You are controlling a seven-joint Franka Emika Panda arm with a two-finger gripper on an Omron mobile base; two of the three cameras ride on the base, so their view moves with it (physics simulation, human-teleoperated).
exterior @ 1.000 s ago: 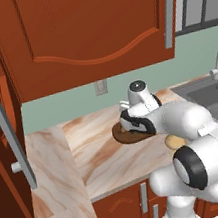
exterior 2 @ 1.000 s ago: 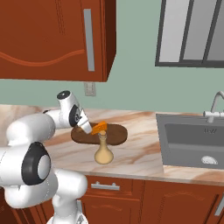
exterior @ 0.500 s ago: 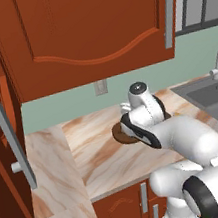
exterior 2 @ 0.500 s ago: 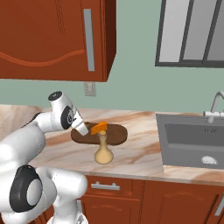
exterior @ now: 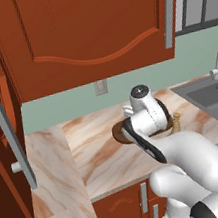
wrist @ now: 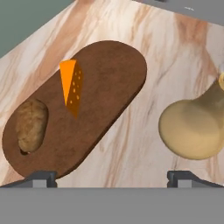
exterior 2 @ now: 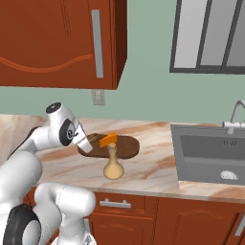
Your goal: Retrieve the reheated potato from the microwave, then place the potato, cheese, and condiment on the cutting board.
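You can see the potato (wrist: pixel 31 125) and cheese (wrist: pixel 71 85) on the cutting board (wrist: pixel 109 78). The condiment (wrist: pixel 195 127) stands on the counter (wrist: pixel 144 144) beside the board's edge. Your gripper (wrist: pixel 111 177) has its fingers spread wide, holding nothing.

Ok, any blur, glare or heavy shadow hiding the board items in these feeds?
Hand view: sharp, evenly lit; potato and cheese clear on the cutting board, condiment bottle cropped at the right edge. Right base view: no glare. Left base view: the arm blocks most of the board.
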